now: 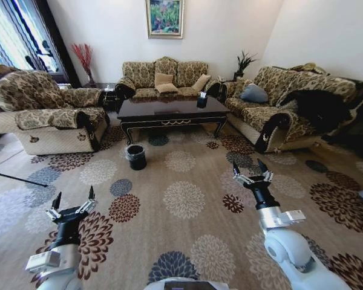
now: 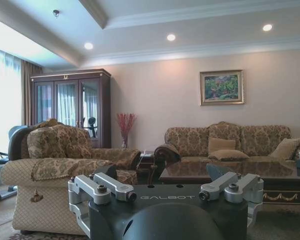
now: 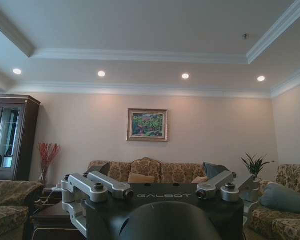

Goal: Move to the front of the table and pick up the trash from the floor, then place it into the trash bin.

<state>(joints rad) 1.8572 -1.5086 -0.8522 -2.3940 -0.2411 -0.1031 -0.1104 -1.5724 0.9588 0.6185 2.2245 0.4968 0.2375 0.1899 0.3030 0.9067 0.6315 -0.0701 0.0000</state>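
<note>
The dark glossy table (image 1: 169, 112) stands across the room between the sofas, and its top (image 2: 240, 172) also shows in the left wrist view. The small black trash bin (image 1: 136, 156), lined with a clear bag, sits on the carpet just in front of the table's left end. The trash is out of view. My left gripper (image 1: 74, 199) (image 2: 162, 175) is open and raised at the near left, pointing forward. My right gripper (image 1: 252, 168) (image 3: 157, 172) is open and raised at the near right. Both are empty and far from the bin.
A patterned armchair (image 1: 42, 112) stands left, a sofa (image 1: 166, 75) behind the table, and another sofa (image 1: 278, 103) with a black garment (image 1: 317, 109) right. A tissue box (image 1: 202, 101) sits on the table. A thin dark rod (image 1: 18, 178) lies at the left. Open carpet (image 1: 181, 199) stretches ahead.
</note>
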